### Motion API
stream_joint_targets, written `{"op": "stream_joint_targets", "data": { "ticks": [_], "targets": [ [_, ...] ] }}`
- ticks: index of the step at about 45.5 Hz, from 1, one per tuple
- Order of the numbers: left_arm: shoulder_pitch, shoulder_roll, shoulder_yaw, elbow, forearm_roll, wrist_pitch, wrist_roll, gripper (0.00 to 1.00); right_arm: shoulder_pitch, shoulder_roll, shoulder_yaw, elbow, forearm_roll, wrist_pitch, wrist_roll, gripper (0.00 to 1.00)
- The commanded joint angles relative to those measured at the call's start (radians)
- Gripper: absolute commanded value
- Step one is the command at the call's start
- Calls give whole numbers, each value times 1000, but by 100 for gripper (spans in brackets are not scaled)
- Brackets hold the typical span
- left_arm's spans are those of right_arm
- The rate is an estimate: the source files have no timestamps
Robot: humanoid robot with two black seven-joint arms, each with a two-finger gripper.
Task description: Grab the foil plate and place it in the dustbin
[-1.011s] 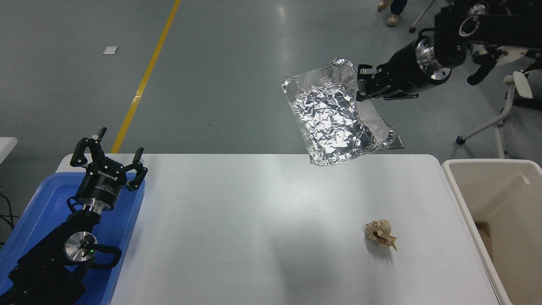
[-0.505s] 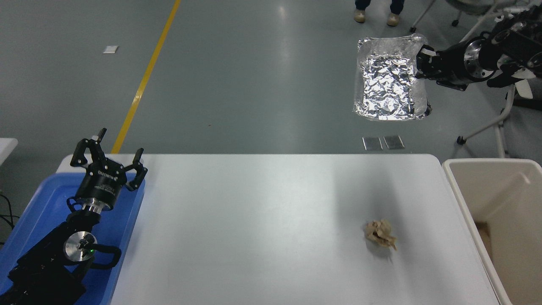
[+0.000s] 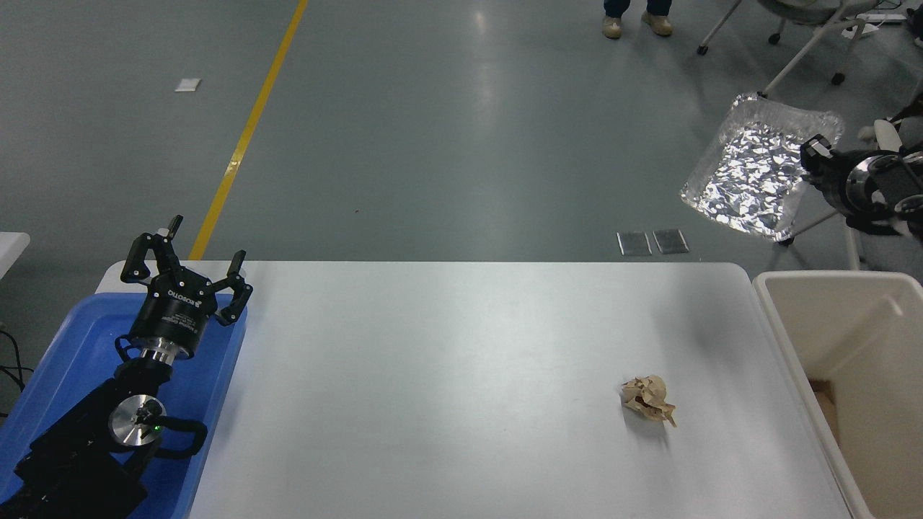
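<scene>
Right black gripper [image 3: 813, 155] clamping rim of shiny crinkled silver foil plate [image 3: 757, 176], holding it tilted, airborne beyond beige plastic dustbin [image 3: 793, 339]; left gripper [image 3: 186, 268] idling spread wide.

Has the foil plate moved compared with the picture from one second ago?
Yes. The foil plate, held by the right end effector, went rightward from over the table's far edge toward the dustbin.

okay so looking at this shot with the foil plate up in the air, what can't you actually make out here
Head view only:
- Right gripper: its fingertips are hidden behind the foil plate rim, and the arm is cut off by the right edge.
- Dustbin: cut off at right and bottom edges, so most of its inside is unseen.
- Person at top: only shoes show.
- Crumpled paper ball: too small to tell what it is.
</scene>
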Motion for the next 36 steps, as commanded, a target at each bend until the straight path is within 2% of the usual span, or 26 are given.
{"op": "stream_joint_targets", "data": {
  "ticks": [1,15,36],
  "targets": [
    [0,0,-1,0,0,0,0,98,-133,-26,71,-17,6,-136,-47,0],
    [0,0,-1,0,0,0,0,98,-260,-67,72,-17,65,-217,-48,0],
    [0,0,1,0,0,-1,0,98,-413,-119,112,-14,110,-223,-45,0]
  ]
}}
